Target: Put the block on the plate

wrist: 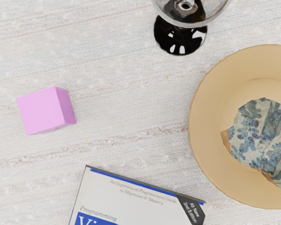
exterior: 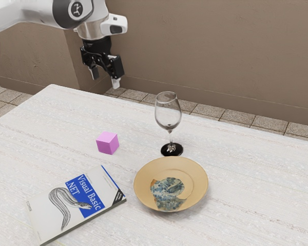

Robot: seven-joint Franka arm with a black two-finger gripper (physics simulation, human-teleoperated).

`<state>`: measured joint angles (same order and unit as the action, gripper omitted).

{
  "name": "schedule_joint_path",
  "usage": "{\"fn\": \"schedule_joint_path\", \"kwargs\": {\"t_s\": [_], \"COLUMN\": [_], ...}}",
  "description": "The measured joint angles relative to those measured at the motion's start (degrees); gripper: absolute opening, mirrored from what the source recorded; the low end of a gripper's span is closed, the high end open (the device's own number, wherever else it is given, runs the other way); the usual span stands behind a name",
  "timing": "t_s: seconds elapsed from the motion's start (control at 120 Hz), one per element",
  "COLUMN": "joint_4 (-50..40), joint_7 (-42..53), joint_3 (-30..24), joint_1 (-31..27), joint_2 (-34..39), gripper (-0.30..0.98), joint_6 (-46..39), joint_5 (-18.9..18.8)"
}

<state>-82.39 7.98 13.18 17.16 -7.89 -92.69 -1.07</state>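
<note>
gripper spread above, block waiting on the table
the gripper [exterior: 106, 77] hangs high with its fingers apart and nothing between them, probably so that it can descend around the block [exterior: 108, 143], which rests on the table [exterior: 49, 128], well apart from the plate [exterior: 197, 187]. the plate lies face up, so it can receive the block; the glass [exterior: 168, 113] stands just beside it (easy to knock, i judge), therefore a carry nearer to the flat book [exterior: 84, 197] seems more safe.
</note>
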Motion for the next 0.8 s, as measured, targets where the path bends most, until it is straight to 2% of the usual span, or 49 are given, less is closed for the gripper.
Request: {"fn": "schedule_joint_path", "kwargs": {"t_s": [0.175, 0.283, 0.442, 0.583, 0.692, 0.8], "joint_4": [-2.96, -3.17, -3.13, -2.63, -2.66, -2.46], "joint_7": [0.99, 3.19, 7.45, 10.34, 9.29, 6.84], "joint_3": [0.45, 0.58, 0.5, 0.49, 0.59, 0.69], "joint_1": [-0.59, -5.59, -12.54, -14.43, -14.74, -15.38], "joint_2": [-1.67, -6.65, -16.66, -24.57, -26.57, -27.99], "gripper": [0.69, 0.68, 0.69, 0.69, 0.69, 0.69], "joint_6": [-1.13, -4.71, -12.1, -19.41, -22.95, -24.87], "joint_5": [-0.16, 0.58, 4.38, 9.6, 12.48, 13.52]}}
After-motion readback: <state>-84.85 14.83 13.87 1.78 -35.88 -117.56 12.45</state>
